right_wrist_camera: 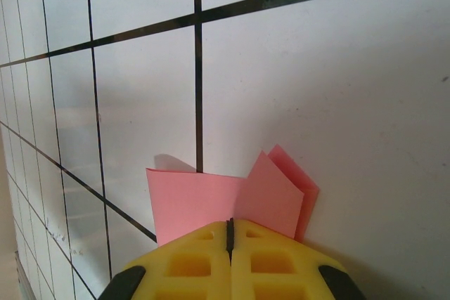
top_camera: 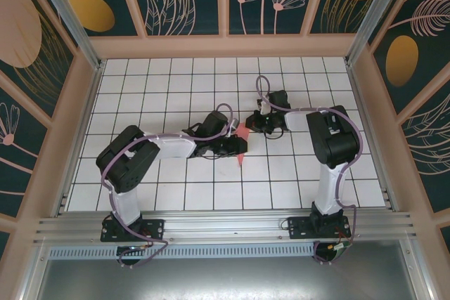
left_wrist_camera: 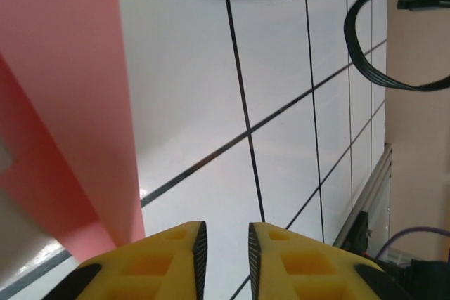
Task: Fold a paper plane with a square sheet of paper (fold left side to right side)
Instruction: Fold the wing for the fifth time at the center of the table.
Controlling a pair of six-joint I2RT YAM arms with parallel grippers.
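The left fingers point(left_wrist_camera: 226, 235) stand a narrow slit apart, gripping nothing. The folded pink paper point(left_wrist_camera: 77, 103) rises just off their left side. The right fingers point(right_wrist_camera: 230, 226) are pressed together, apparently pinching that paper's edge at their tips. If they tug while nothing pins the paper to the bench point(left_wrist_camera: 183, 68), the creases could slide askew or tear.

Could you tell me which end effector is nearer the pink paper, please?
The right end effector, shut on the pink paper; the left end effector sits beside it.
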